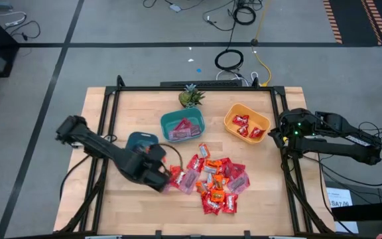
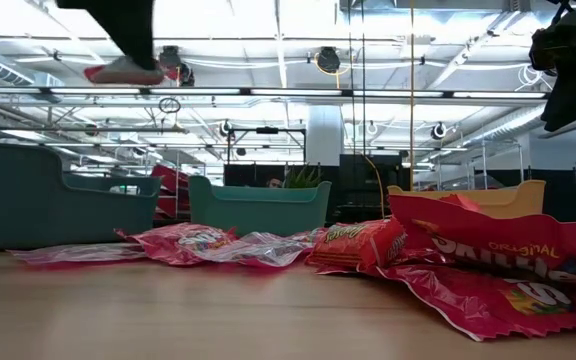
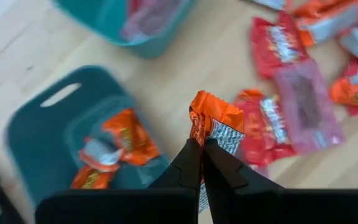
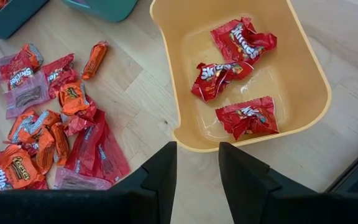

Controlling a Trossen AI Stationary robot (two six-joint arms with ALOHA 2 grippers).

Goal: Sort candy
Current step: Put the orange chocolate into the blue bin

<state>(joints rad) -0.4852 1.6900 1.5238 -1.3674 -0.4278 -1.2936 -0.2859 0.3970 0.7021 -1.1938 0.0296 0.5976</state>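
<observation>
A pale wooden table (image 1: 111,119) with a light grain is seen, and on it the candy (image 1: 212,179) is wrapped in shiny red, orange and pink-purple, some pieces lettered in white. Red packets are held in a yellow-orange bowl (image 4: 309,74), pink ones in a teal bowl (image 1: 167,125), and orange ones in a darker teal bowl (image 3: 36,130). An orange wrapper with a silver-white patterned part (image 3: 211,121) is pinched between black fingers (image 3: 188,165), and a small green plant (image 1: 190,97) is seen near the table's back edge.

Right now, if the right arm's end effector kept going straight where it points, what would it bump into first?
Probably the near rim of the yellow bowl, just ahead of the open right end effector. Depth is hard to judge.
</observation>
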